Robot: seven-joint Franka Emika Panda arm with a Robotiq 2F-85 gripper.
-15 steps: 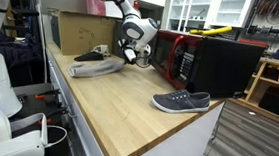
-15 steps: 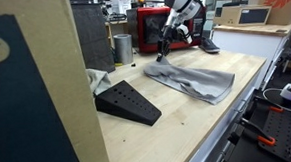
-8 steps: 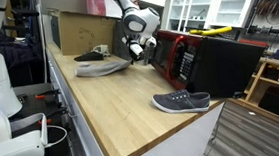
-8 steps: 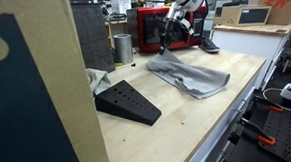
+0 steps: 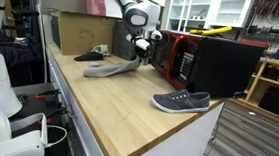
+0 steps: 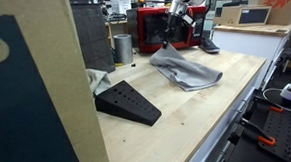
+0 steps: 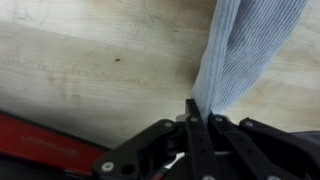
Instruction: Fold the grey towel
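The grey towel (image 5: 114, 66) lies on the wooden table, with one end lifted off the surface. In an exterior view it hangs from my gripper (image 6: 169, 42) and drapes down to the table (image 6: 191, 73). My gripper (image 5: 137, 46) is shut on the towel's corner and holds it above the table near the red appliance. In the wrist view the towel (image 7: 240, 50) runs up from between my closed fingers (image 7: 192, 108), with bare wood under it.
A grey shoe (image 5: 181, 102) lies near the table's front end. A red and black appliance (image 5: 193, 56) stands behind my gripper. A cardboard box (image 5: 76, 31) is at the far end. A black wedge (image 6: 127, 102) and a metal cup (image 6: 122, 48) stand on the table.
My gripper has risen and moved across the table with the towel corner in it. The towel has been pulled up and partly folded over itself.
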